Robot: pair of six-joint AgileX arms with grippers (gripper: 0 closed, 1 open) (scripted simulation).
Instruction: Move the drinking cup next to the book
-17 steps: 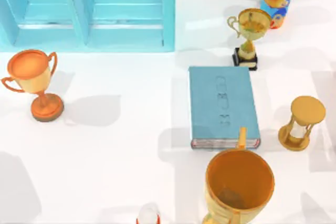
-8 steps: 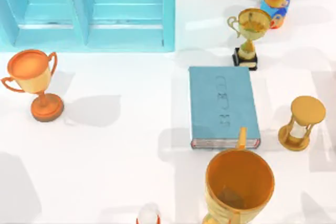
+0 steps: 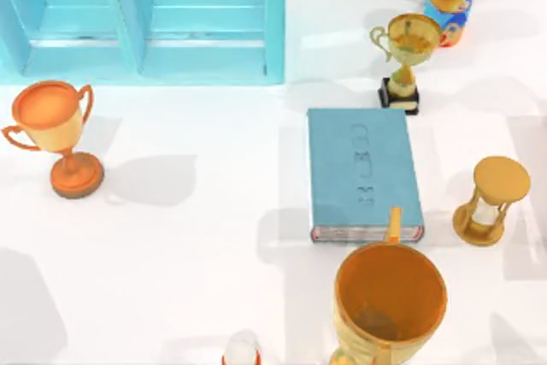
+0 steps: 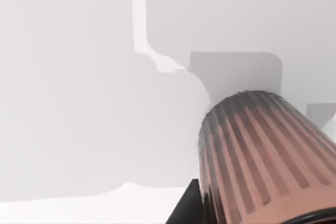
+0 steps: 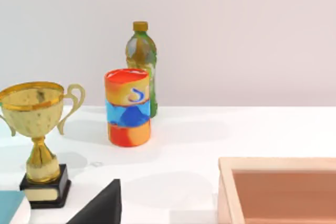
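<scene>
1. Left wrist view: drinking cup close up, ribbed reddish-brown wall right beside a dark part of the left gripper. Cannot tell whether clenched on it, released, or merely alongside.
2. Lies nearest the left arm by a wide margin, so best treated as the left arm's job. Whether resting on the white table or lifted off it: cannot tell.
3. Long axis: runs slantwise across that wrist picture, dark rim toward the camera. Upright or tilted relative to the table: cannot tell.
4. Top view: book flat, right of the table's centre, long side running front to back, pale page edge toward the front.
5. Around the book: goblet just beside the front edge, hourglass near the right side, gold trophy just behind the far edge. Bare table only along the left side.
6. Judged from that: carry toward the book's left side, approaching from the table's left, and set down near the cover without touching it. Likely risk: clipping the goblet's tall rim on a low path.
7. Right wrist view: right gripper parked at the far right, facing the gold trophy and a painted can. Grip state: cannot tell.
</scene>
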